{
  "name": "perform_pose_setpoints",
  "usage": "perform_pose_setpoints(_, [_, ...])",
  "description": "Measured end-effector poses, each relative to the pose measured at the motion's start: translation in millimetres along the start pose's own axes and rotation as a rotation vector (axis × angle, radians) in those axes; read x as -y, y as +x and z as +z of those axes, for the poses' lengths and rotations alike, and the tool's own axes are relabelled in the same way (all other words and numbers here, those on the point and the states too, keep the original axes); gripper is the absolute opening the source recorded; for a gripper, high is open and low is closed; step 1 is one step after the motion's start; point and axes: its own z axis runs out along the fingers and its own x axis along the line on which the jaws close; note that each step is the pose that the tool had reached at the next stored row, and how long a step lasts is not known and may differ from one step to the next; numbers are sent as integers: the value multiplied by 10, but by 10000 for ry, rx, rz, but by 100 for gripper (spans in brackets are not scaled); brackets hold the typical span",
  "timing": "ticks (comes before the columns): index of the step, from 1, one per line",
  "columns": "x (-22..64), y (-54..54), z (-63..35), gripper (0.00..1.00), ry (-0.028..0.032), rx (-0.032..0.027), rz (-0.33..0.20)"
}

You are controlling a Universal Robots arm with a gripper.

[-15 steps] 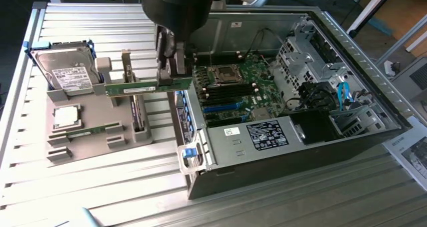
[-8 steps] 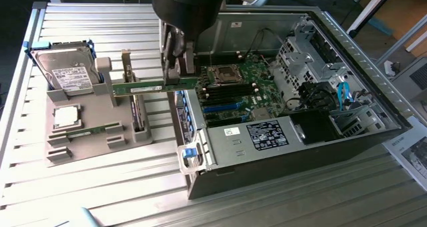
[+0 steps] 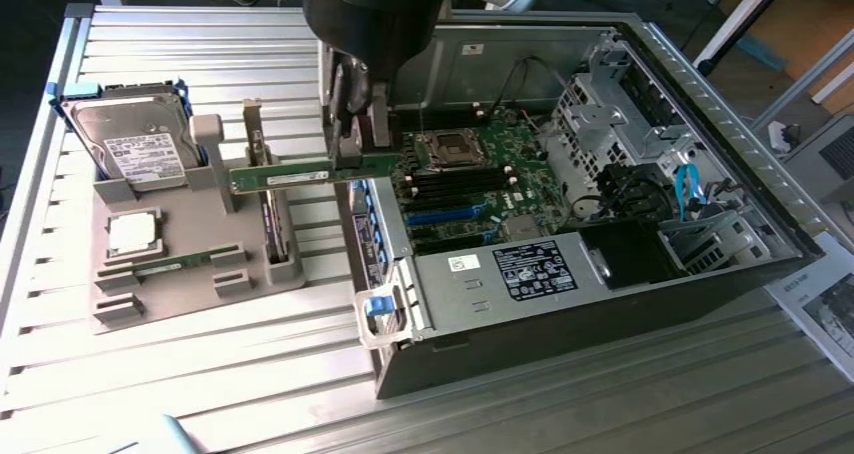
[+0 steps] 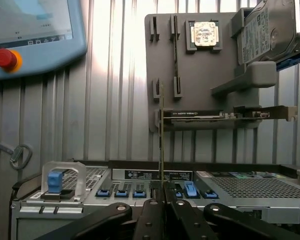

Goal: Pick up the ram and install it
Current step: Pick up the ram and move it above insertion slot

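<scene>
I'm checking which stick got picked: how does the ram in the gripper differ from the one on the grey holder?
The held ram is in the air, clamped by the gripper; the other ram rests in slots of the grey holder. The held ram is next to the computer case; the other ram lies farther to the exterior view's left. Both are slim green sticks.

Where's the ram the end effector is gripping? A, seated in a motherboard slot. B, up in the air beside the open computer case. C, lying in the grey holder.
B: the end effector holds the ram clear of the grey holder, at the case edge.
</scene>
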Motion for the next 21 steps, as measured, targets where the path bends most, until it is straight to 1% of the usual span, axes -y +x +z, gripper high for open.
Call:
perform_pose_setpoints(6, [7, 1, 0, 12, 17, 4, 0])
perform_pose_setpoints(9, [50, 2, -3, 12, 27, 14, -2])
perform_pose_setpoints(11, [101, 3, -5, 12, 29, 26, -5])
perform_pose_setpoints(12, [143, 5, -7, 12, 29, 33, -6])
perform_pose_setpoints(13, [168, 6, -8, 12, 29, 37, -7])
perform_pose_setpoints(14, [234, 8, -11, 12, 29, 46, -8])
perform_pose_setpoints(18, [422, 14, -19, 12, 30, 68, -9])
perform_pose_setpoints(21, [591, 20, -26, 12, 30, 83, -9])
